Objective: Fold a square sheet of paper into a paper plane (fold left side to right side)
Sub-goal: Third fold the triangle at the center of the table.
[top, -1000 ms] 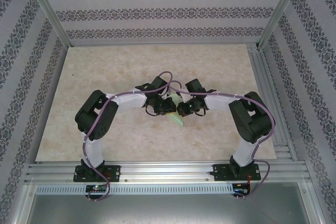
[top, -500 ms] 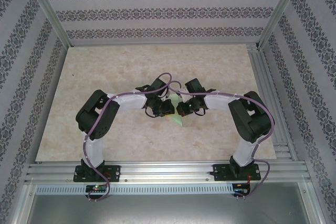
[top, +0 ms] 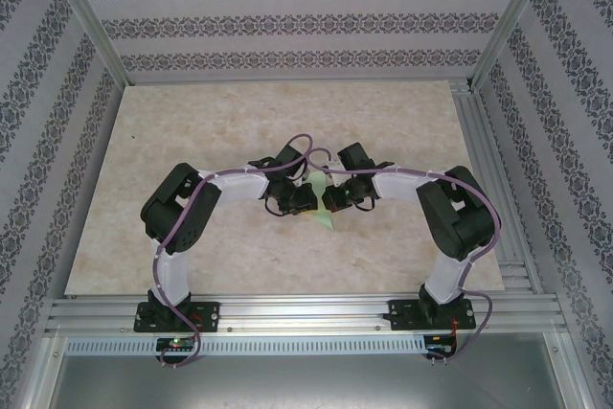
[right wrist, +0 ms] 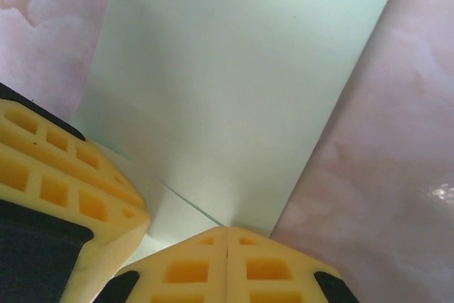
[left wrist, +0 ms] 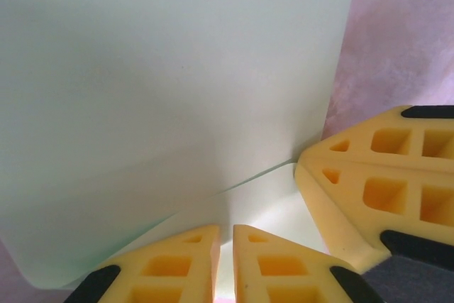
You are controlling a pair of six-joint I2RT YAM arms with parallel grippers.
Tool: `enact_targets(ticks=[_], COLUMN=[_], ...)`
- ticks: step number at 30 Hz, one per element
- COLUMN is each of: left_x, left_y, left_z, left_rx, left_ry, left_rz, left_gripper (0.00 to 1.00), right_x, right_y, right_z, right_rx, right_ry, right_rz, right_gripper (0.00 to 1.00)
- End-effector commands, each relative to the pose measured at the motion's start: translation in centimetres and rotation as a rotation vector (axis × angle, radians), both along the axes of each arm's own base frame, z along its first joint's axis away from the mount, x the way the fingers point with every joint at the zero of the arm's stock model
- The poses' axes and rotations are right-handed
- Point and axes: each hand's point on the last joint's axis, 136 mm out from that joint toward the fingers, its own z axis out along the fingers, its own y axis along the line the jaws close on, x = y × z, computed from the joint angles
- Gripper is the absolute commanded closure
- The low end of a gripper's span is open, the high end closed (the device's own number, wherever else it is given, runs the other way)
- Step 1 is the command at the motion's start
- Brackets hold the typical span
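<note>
The square sheet of paper (top: 326, 218) is pale mint green and lies partly folded on the marble table (top: 230, 122) between my two grippers. A crease shows in the paper (left wrist: 177, 83) just beyond my left gripper (left wrist: 226, 230), whose yellow tips rest on it with a narrow gap and nothing between them. My right gripper (right wrist: 227, 230) is shut, its tips touching down at the near edge of the paper (right wrist: 234, 83). The two grippers stand close together: the right one's fingers (left wrist: 369, 189) show in the left wrist view, and the left one's fingers (right wrist: 64, 175) show in the right wrist view.
Both arms arch inward over the table's middle, left gripper (top: 303, 200) and right gripper (top: 332, 200) almost meeting. Patterned walls and an aluminium frame (top: 479, 93) close in the table. A metal rail (top: 306, 313) runs along the near edge.
Both grippers have stayed nearly in place over the paper. Less of the green tip shows below them.
</note>
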Motion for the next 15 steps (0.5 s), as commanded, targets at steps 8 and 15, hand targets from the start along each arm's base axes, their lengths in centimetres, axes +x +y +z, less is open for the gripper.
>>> enact_targets(ticks=[8, 15], left_x=[-1.0, -0.8], left_y=[1.0, 0.9], left_z=[-3.3, -3.0], left_rx=[0.073, 0.072], left_ry=[0.036, 0.031], left_rz=[-0.008, -0.011], left_gripper=[0.84, 0.84], right_x=[-0.1, -5.0], right_y=[-1.7, -0.9], right_z=[5.0, 6.1], right_rx=[0.105, 0.266], right_ry=[-0.005, 0.136], right_rz=[-0.117, -0.136], right_gripper=[0.7, 0.71])
